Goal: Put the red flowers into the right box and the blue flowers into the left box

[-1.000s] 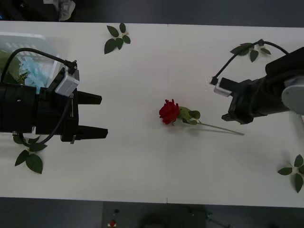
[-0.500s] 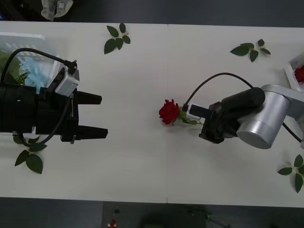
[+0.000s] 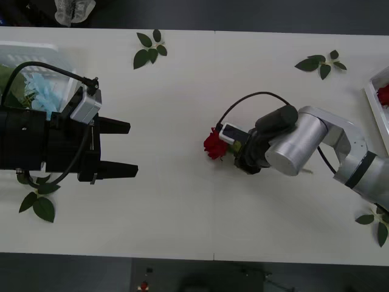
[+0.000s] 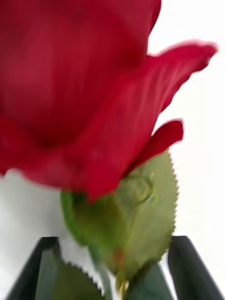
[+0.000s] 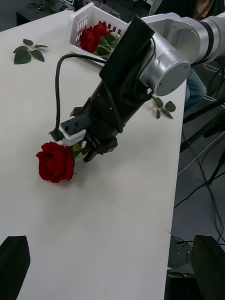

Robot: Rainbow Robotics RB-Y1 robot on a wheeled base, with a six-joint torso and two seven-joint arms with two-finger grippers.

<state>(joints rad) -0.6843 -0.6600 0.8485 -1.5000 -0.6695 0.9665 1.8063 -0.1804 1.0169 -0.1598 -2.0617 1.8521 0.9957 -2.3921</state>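
Right gripper [image 3: 234, 150]: lowered to the table [image 3: 182, 213] at mid-surface, fingers apart, one on each side of the rose's leaves and stem just behind the head. Not closed on it; whether the fingers touch the leaves cannot be told.

Rose [image 3: 214, 145]: single red head lying on its side on the table, head pointing toward the robot's left, green leaves [image 4: 140, 211] at its base between the black fingertips [image 4: 187, 267].

Left gripper [image 3: 124, 149]: held over the left part of the table, fingers wide apart, holding nothing, well apart from the rose.

Left box [image 3: 30, 52]: white, at the far left corner, partly behind the left arm; a pale blue flower [image 3: 39, 91] lies in it.

Right box [image 3: 374, 100]: white rim at the right edge, red roses [image 5: 93, 36] inside.

Loose leaf sprigs: far centre-left [image 3: 148, 50], far right [image 3: 319, 63], near left [image 3: 37, 204], near right [image 3: 377, 220]. None lies between gripper and rose.
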